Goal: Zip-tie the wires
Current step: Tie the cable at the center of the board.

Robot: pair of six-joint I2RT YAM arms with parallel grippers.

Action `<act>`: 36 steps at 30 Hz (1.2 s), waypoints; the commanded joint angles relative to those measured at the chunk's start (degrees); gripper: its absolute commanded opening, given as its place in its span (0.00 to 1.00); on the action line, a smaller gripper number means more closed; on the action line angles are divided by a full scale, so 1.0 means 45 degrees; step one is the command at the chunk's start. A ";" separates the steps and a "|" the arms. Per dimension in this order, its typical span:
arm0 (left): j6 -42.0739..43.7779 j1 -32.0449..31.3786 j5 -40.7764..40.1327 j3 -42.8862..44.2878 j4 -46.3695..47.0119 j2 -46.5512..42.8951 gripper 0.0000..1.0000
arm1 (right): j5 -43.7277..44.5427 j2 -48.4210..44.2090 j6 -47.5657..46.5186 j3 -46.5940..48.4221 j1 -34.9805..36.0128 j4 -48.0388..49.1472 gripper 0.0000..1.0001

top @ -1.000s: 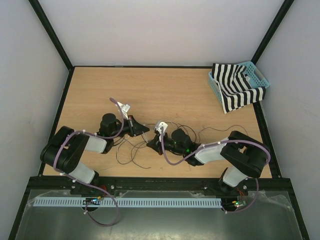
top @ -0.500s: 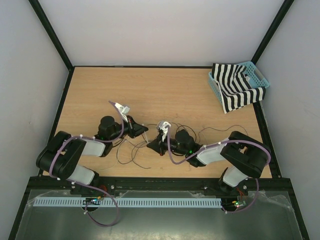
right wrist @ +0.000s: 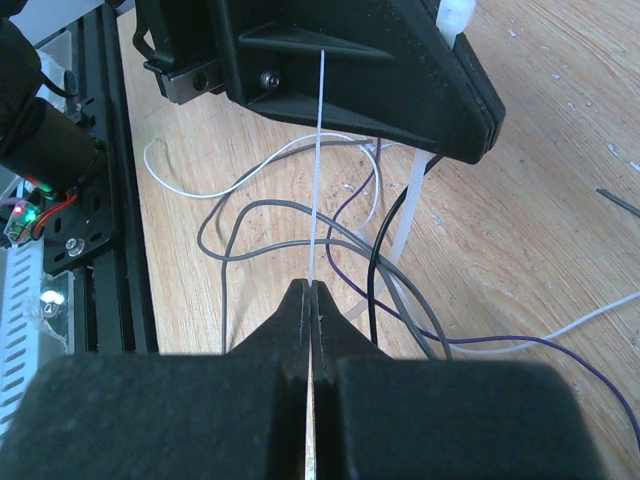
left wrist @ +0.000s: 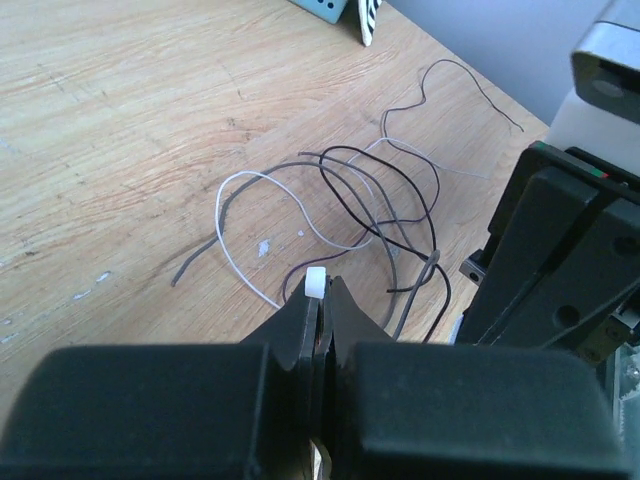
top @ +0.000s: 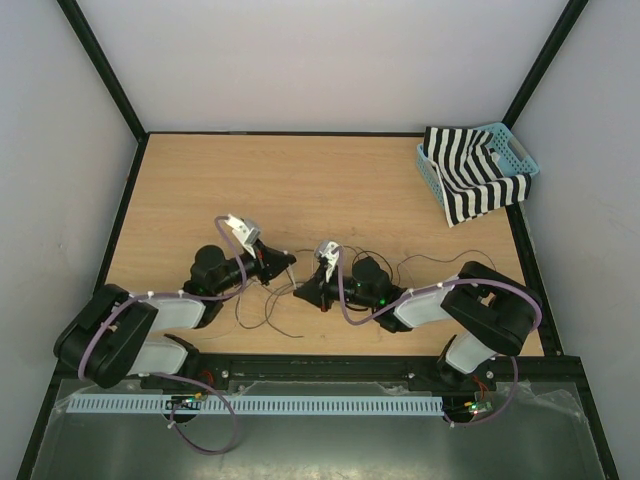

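The task looks to be in its middle stretch, with nothing fastened yet. The wires lie slack on the table, curling in open loops of black, grey and white just right of centre in the left wrist view. In the overhead view they trail through the lower middle of the frame, between and below the two gripper tips, so they are not drawn into a tight bundle. The zip tie is already in play. In the right wrist view its thin white strap rises from the lower centre to the black body of the other arm at the top, and a broader white length hangs down among the wires. It probably passes under some of them, but the crossing strands hide whether it encircles the whole bunch. Closing the loop and cinching it appears to be what remains. The left gripper has its jaws pressed together on the tie's small white end, which pokes out at the tips. The right gripper is likewise clamped, pinching the thin strap.
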 commanded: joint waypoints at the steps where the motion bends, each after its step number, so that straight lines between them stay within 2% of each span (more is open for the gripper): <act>1: 0.1449 -0.0244 -0.0234 -0.0308 0.0961 -0.0451 0.00 | -0.0550 -0.0178 0.0204 -0.0131 -0.0073 0.0384 0.00; 12: 0.4252 -0.1136 -0.0397 -0.0819 0.1257 -0.0855 0.00 | -0.1260 0.0235 0.0415 -0.0780 -0.0150 0.1993 0.00; 21: 0.5761 -0.1675 -0.0250 -0.1122 0.1253 -0.2075 0.00 | -0.2044 -0.0418 0.0516 -0.1192 -0.0569 0.1718 0.00; 30: 0.7325 -0.2427 -0.1027 -0.1588 0.1239 -0.2361 0.00 | -0.2850 -0.1221 0.0145 -0.1683 -0.0920 0.1244 0.00; 36: 0.8056 -0.2872 -0.1437 -0.1578 0.1238 -0.2481 0.00 | -0.3800 -0.1020 -0.0043 -0.1516 -0.0918 0.1245 0.00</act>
